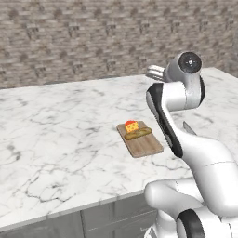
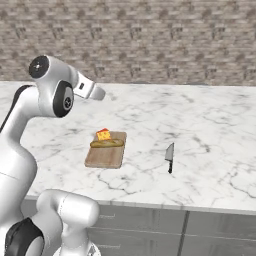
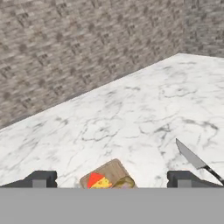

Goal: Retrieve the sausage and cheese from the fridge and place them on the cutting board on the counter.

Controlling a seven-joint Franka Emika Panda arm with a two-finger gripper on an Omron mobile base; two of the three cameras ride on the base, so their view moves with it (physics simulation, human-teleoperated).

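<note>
A: Brick wall behind, white marble table (image 1: 60,135) in front with grey drawer fronts under its near edge. Any writing or labels?

B: None legible on anything. Count: one cutting board (image 1: 144,145), one cheese (image 1: 132,126) wedge, one yellowish-tan elongated item (image 1: 138,134), one knife (image 2: 169,155).

A: Placement?

B: Board lies toward the table's near edge, roughly mid-width. Cheese rests on the board's far end; the tan item lies across the board just beside it, on the near side. That item is yellowish, not reddish-brown, but I'll log it as the sausage. Knife lies flat on the marble, apart from the board.

A: Arm pose?

B: Elbow folded high, wrist raised above the table behind the board, hand pointing out over the marble. End effector (image 3: 112,178) spread fully wide, nothing between the fingers (image 3: 41,178); hand view looks down past the board's far end.
</note>
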